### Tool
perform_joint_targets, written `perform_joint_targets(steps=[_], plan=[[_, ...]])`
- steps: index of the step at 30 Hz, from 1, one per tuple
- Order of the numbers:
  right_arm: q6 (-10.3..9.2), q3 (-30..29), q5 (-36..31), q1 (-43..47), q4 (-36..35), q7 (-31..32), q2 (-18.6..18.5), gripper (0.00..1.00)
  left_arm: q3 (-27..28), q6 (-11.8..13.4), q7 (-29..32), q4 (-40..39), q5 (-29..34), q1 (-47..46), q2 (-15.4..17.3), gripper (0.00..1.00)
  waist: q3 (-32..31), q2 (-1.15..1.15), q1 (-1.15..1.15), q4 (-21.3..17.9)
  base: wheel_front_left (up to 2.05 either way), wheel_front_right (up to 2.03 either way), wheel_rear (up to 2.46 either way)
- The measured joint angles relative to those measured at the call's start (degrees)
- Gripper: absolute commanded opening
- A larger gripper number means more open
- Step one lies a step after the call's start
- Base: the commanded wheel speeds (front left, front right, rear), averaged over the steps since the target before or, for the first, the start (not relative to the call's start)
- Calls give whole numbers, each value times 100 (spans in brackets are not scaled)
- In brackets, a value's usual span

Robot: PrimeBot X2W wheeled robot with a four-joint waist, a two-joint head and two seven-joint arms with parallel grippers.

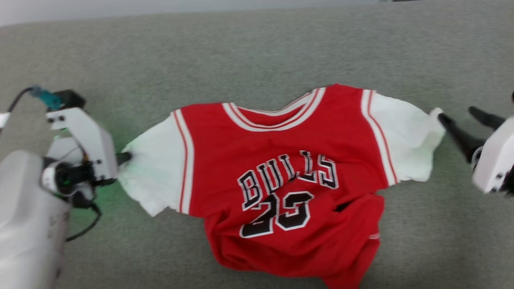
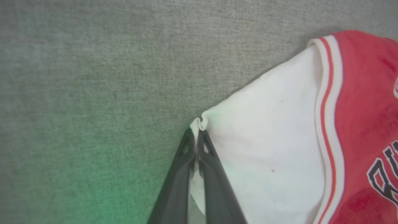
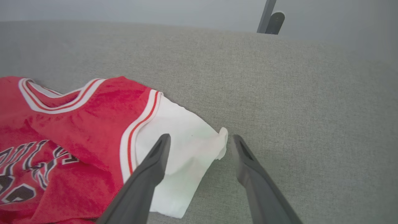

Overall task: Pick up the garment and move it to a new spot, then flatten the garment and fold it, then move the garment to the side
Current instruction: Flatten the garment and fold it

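Observation:
The garment (image 1: 281, 160), a red jersey with white sleeves and black "BULLS 23" lettering, lies face up on the grey cloth surface, its lower body bunched and folded under. My left gripper (image 1: 124, 157) is shut on the outer corner of one white sleeve (image 2: 264, 140); in the left wrist view the fingertips (image 2: 186, 146) pinch a small fold of that cloth. My right gripper (image 1: 461, 116) stands open beside the other white sleeve (image 3: 186, 140), whose corner lies between the spread fingers (image 3: 155, 161), untouched by either.
The grey fabric surface (image 1: 241, 52) stretches wide around the garment, with room behind it and to both sides. A dark pole and a wheel (image 3: 270, 18) stand beyond the surface's far edge. A cable (image 1: 80, 230) hangs by my left wrist.

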Motion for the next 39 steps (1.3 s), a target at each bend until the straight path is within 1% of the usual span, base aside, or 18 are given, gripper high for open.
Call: perform_joint_targets(steps=[2, 8, 11, 13, 17, 20, 21, 22, 23, 26, 28, 33, 36, 39], plan=[[0, 67, -32, -258, 202, 386, -191, 100, -86, -13, -67, 43, 5, -103, -126, 0, 18, 0, 0, 105, 0, 0, 0], [0, 42, 58, -816, 760, 1205, -453, 100, -341, -107, -148, 148, 13, -426, -454, 0, 143, 0, 0, 437, 0, 0, 0], [0, -16, 108, -934, 1039, 1494, -492, 100, -433, -136, -207, 172, 1, -579, -579, 0, 257, 0, 0, 584, 0, 0, 0], [0, -60, 113, -979, 1229, 1570, -515, 100, -493, -158, -257, 177, -5, -685, -648, 0, 352, 0, 0, 672, 0, 0, 0], [0, -115, 115, -1021, 1689, 1823, -443, 100, -584, -199, -368, 205, -91, -881, -748, 0, 556, 0, 0, 833, 0, 0, 0], [-2, -151, 151, -1171, 1894, 2056, -436, 100, -655, -212, -441, 269, -141, -979, -806, 0, 669, 0, 0, 949, 0, 0, 0], [-2, -145, 129, -1219, 1944, 2084, -445, 73, -672, -213, -446, 294, -169, -1004, -812, 0, 702, 0, 0, 982, 0, 0, 0], [-2, -153, 110, -1257, 2012, 2093, -438, 18, -692, -224, -477, 324, -190, -1029, -816, 0, 731, 0, 0, 1008, 0, 0, 0], [-2, -167, 112, -1302, 2100, 2169, -423, 0, -712, -230, -497, 354, -207, -1048, -818, 0, 754, 0, 0, 1031, 0, 0, 0], [-4, -146, 93, -1423, 2182, 2332, -435, 0, -779, -237, -546, 428, -258, -1102, -814, 0, 777, 0, 0, 1067, 0, 0, 0], [-5, -138, 86, -1479, 2246, 2413, -378, 0, -817, -238, -573, 487, -310, -1116, -803, 0, 751, 0, 0, 1057, 0, 0, 0], [-4, -179, 56, -1536, 2364, 2459, -291, 0, -934, -238, -619, 650, -403, -1148, -749, 0, 573, 0, 0, 1001, 0, 0, 0], [-5, -182, 24, -1541, 2425, 2444, -138, 0, -1070, -235, -643, 745, -393, -1145, -671, 0, 408, 0, 0, 963, 0, 0, 0], [-4, -152, 19, -1603, 2509, 2314, 113, 0, -1205, -219, -626, 843, -350, -1162, -564, 0, 198, 0, 0, 922, 0, 0, 0]])
